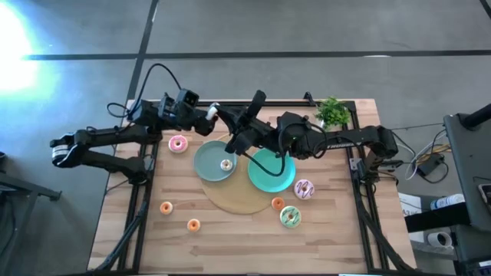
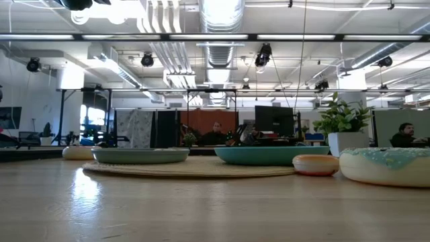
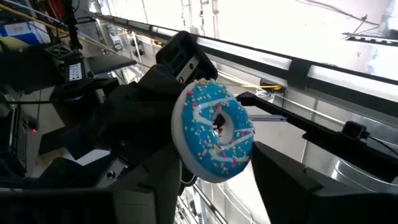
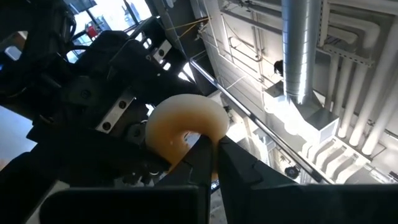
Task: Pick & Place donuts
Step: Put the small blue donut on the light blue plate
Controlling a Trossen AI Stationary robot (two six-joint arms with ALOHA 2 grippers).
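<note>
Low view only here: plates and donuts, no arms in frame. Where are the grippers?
Observer: Raised over the table's rear middle. The right gripper is shut on a blue-iced donut.
Operator: And the left?
Observer: The left gripper faces it, a finger on either side of that donut, open.
Operator: Anything on the plates?
Observer: A cream donut lies on the grey-blue plate. No donut shows on the teal plate.

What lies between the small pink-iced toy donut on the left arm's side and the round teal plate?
In the high view, a round grey-blue plate holding a cream-iced donut lies between the pink-iced donut and the teal plate.
</note>
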